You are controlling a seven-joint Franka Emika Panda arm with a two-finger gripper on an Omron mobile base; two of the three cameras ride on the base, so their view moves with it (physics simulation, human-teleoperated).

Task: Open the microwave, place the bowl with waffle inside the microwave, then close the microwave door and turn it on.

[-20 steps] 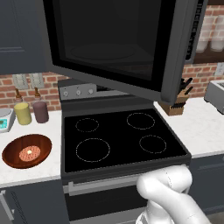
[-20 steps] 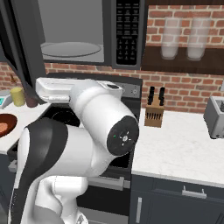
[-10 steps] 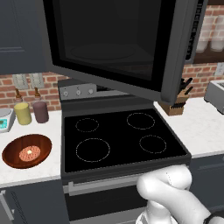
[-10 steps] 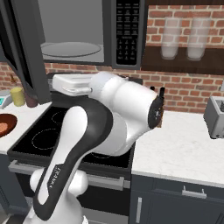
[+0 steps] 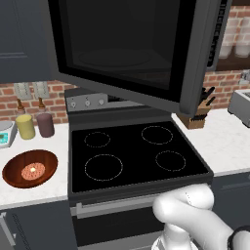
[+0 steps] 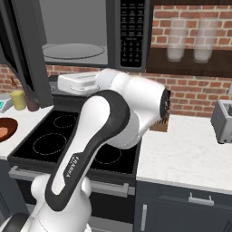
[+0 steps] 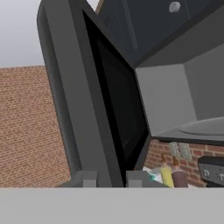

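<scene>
The microwave [image 6: 86,34] hangs above the stove with its light grey cavity and glass turntable [image 6: 74,50] showing. The microwave door [image 5: 122,49] stands swung wide open to the left. On the left counter sits the reddish-brown bowl [image 5: 29,169], with the waffle [image 5: 33,170] lying in it. My gripper [image 6: 61,83] reaches left under the cavity, close to the door's lower edge. In the hand view my gripper [image 7: 113,178] has its fingertips [image 7: 89,178] a little apart, and the door's edge [image 7: 103,144] runs down behind the gap. Nothing is held.
The black stove top [image 5: 132,154] lies below the microwave. A yellow canister [image 5: 25,126] and a maroon canister [image 5: 45,124] stand behind the bowl. A knife block [image 6: 159,124] and a toaster [image 6: 223,120] are on the right counter. My arm's elbow [image 6: 136,108] hangs over the stove.
My arm has swung its elbow out to the right and the hand has drawn slightly right, away from the door's edge. The fingers have parted a little. Door and bowl are unmoved.
</scene>
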